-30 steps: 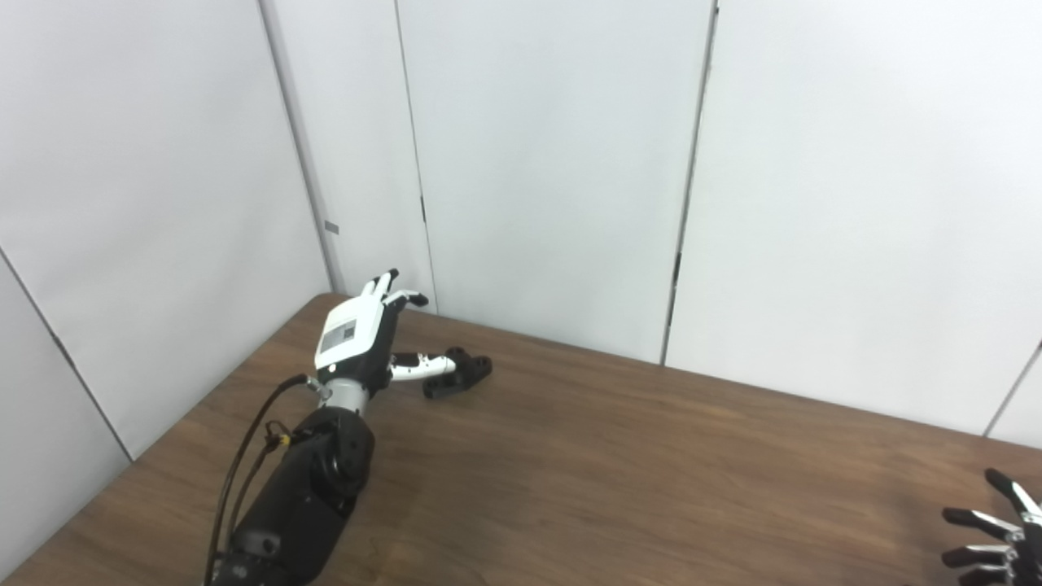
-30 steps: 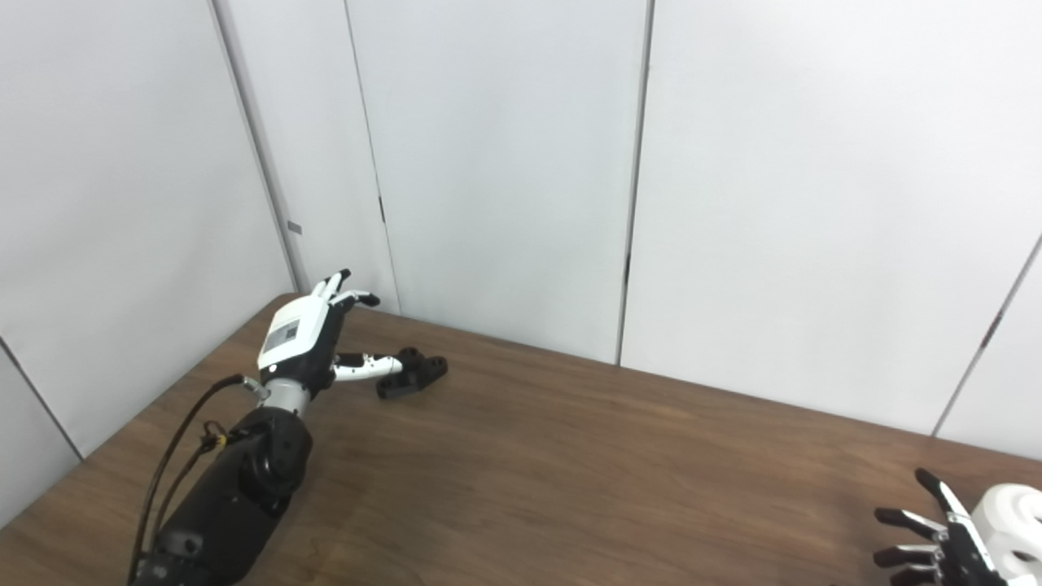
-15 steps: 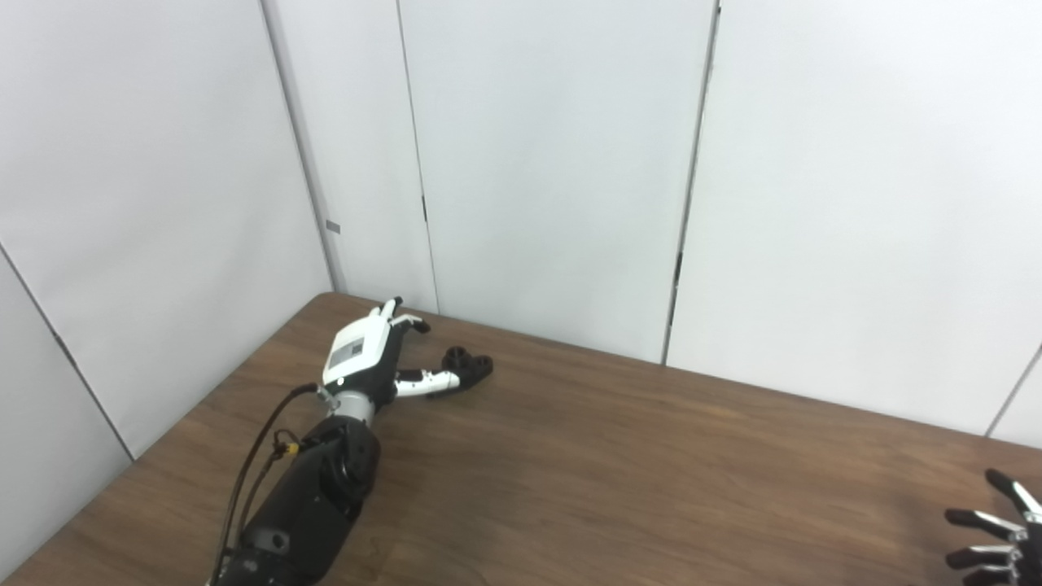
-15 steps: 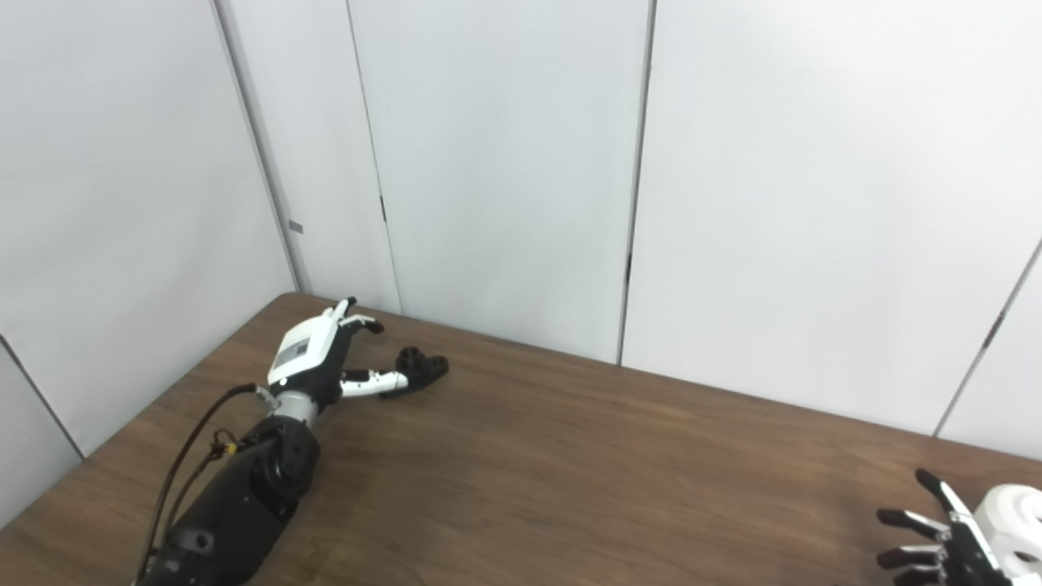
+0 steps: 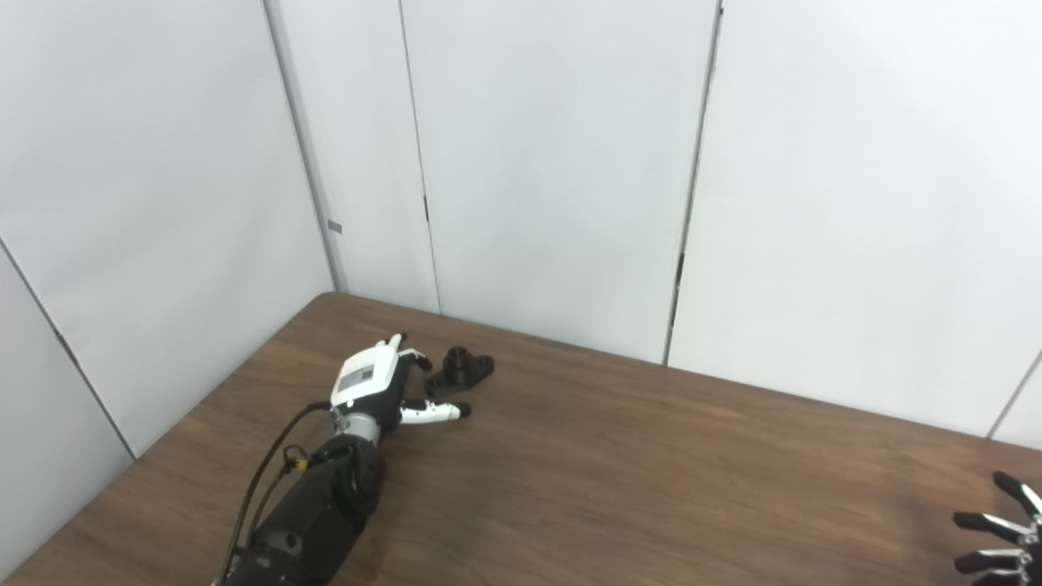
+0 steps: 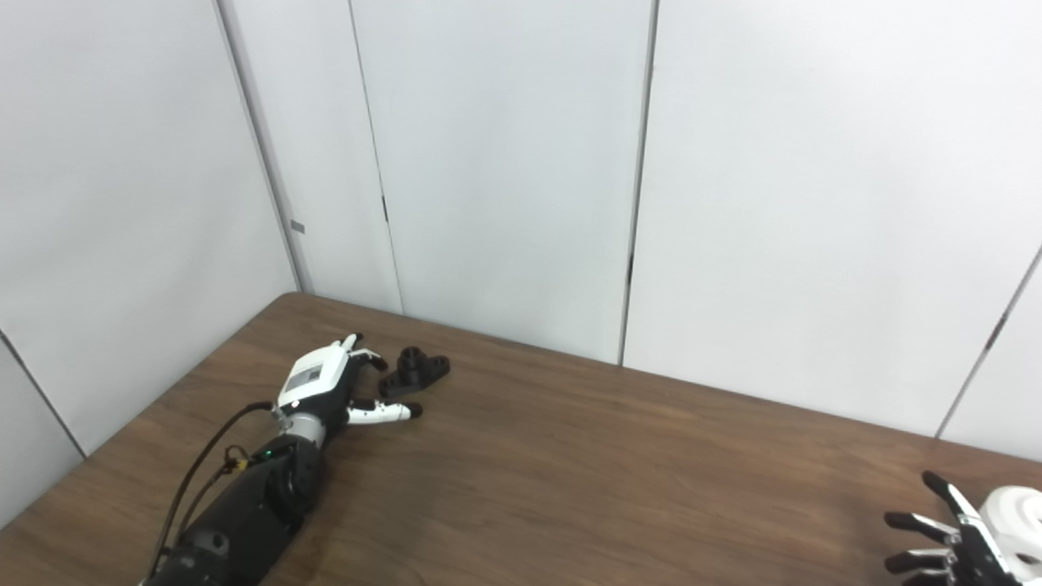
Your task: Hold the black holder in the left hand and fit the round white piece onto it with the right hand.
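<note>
The black holder (image 5: 461, 370) lies on the wooden table (image 5: 619, 456) near its far left corner. My left hand (image 5: 376, 384) rests low right beside it on the left, open, fingers spread toward it and thumb stretched out under it. Nothing is in its grasp. At the bottom right edge my right hand (image 6: 944, 541) shows only its spread dark fingers, open. The round white piece (image 6: 1013, 521) sits just right of those fingers in the right eye view, partly cut off by the frame.
White wall panels (image 5: 553, 163) rise directly behind the table's far edge and along its left side. A black cable (image 5: 264, 480) loops along my left forearm.
My left hand has dropped from above the table down to its surface next to the holder. The holder now lies past the thumb. The right hand has barely moved.
</note>
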Motion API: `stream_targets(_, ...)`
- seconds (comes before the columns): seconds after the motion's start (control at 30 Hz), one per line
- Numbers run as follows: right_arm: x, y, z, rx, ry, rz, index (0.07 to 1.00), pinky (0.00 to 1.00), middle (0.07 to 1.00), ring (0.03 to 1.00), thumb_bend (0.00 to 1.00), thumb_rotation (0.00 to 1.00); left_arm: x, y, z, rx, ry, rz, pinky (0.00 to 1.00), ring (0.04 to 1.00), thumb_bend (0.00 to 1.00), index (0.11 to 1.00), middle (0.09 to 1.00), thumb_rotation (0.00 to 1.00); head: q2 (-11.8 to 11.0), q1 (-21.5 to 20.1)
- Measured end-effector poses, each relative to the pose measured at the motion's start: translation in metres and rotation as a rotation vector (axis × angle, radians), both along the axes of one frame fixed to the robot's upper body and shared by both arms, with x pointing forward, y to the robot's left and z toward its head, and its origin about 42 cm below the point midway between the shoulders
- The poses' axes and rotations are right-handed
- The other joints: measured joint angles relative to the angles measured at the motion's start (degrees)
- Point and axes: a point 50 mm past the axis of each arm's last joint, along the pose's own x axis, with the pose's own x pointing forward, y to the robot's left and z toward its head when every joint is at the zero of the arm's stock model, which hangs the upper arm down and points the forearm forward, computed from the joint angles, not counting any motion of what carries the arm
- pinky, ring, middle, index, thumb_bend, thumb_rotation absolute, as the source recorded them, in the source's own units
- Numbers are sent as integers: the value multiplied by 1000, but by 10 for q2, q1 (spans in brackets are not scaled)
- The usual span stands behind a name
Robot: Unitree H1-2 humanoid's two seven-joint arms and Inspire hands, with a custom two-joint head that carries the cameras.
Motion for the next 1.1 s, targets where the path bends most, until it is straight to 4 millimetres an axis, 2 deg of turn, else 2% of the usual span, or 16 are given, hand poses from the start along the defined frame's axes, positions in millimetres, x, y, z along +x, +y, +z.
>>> stream_targets(0.07,0,-1,0,0,2,0,895,422,707,537,636,86,2,-1,-2,12,-10,10,875,1000,1000,738,1000,457,1,-1)
stream_targets(0.13,0,-1,-1,0,4,1,894,420,708,535,638,79,3,-2,-4,20,-24,25,876,1000,995,736,999,436,1,-1)
stream_targets(0.5,-1,0,-1,0,8,1,892,416,701,530,629,55,9,-2,-14,16,-67,44,855,999,960,709,973,403,4,-4)
stream_targets(0.67,-3,0,1,-1,2,2,891,413,698,524,625,25,15,-2,-18,-47,-110,44,844,984,936,698,952,382,6,-8)
stream_targets(0.83,-5,0,3,0,-6,4,890,418,696,528,628,29,20,-5,-14,-67,-109,41,822,972,912,668,924,410,8,-11)
stream_targets(1.1,-5,1,4,0,6,2,894,423,703,536,632,0,30,-12,-15,-76,-124,13,784,941,871,639,897,370,9,-16)
